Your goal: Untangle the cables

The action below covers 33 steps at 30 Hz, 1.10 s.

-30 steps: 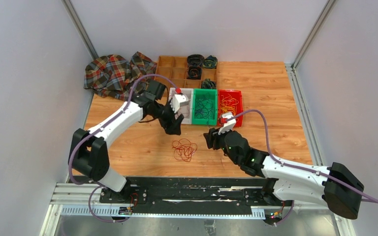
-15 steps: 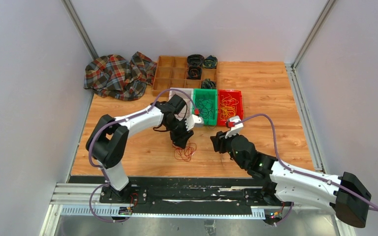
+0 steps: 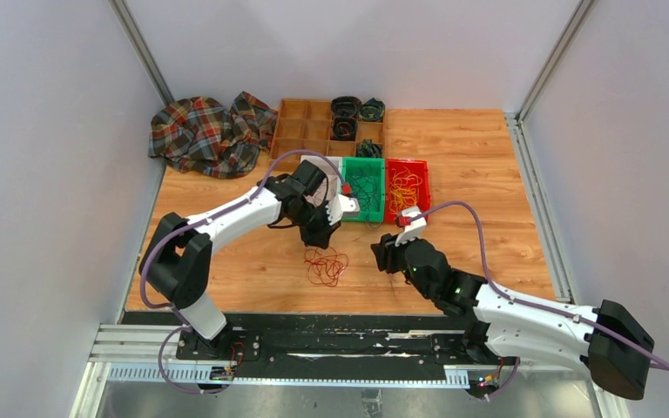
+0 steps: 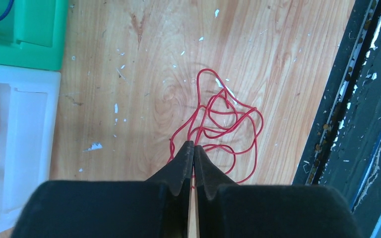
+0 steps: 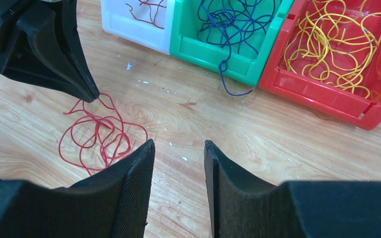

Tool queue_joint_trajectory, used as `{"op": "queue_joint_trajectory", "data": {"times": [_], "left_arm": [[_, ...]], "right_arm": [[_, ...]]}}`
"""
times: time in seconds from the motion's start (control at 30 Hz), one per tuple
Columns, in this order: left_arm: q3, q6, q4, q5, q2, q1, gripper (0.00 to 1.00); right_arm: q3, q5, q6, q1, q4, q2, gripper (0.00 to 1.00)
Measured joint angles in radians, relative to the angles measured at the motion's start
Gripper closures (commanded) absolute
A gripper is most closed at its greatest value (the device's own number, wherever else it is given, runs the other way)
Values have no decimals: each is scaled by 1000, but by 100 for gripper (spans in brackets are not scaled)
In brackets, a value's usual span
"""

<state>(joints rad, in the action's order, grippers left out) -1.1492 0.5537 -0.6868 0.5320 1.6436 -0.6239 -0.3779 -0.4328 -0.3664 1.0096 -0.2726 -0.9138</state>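
Here, left end effector (image 4: 194,145) hovers above red cables (image 4: 222,113).

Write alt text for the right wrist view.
The left gripper, shut, hovers above the red cables on the wooden table; the right gripper stands open nearby. Behind, a white bin, green bin and red bin hold more cables.

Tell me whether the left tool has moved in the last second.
Yes. The left tool has shifted toward the front of the table and down over the red wires, where it has shut.
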Motion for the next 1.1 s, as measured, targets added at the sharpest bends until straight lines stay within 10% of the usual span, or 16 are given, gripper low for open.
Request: {"op": "queue_joint_trajectory", "data": {"times": [0.07, 0.23, 0.37, 0.83, 1.1], "left_arm": [[-1, 0, 1, 0, -2, 0, 91], [0, 6, -5, 0, -2, 0, 42], [3, 24, -14, 1, -2, 0, 37], [11, 41, 9, -45, 78, 0, 98], [-2, -19, -26, -39, 21, 0, 99]], "right_arm": [[0, 6, 0, 0, 0, 0, 56], [0, 14, 0, 0, 1, 0, 50], [0, 15, 0, -1, 1, 0, 50], [0, 33, 0, -2, 0, -6, 57], [-13, 48, 0, -2, -30, -41, 45]]}}
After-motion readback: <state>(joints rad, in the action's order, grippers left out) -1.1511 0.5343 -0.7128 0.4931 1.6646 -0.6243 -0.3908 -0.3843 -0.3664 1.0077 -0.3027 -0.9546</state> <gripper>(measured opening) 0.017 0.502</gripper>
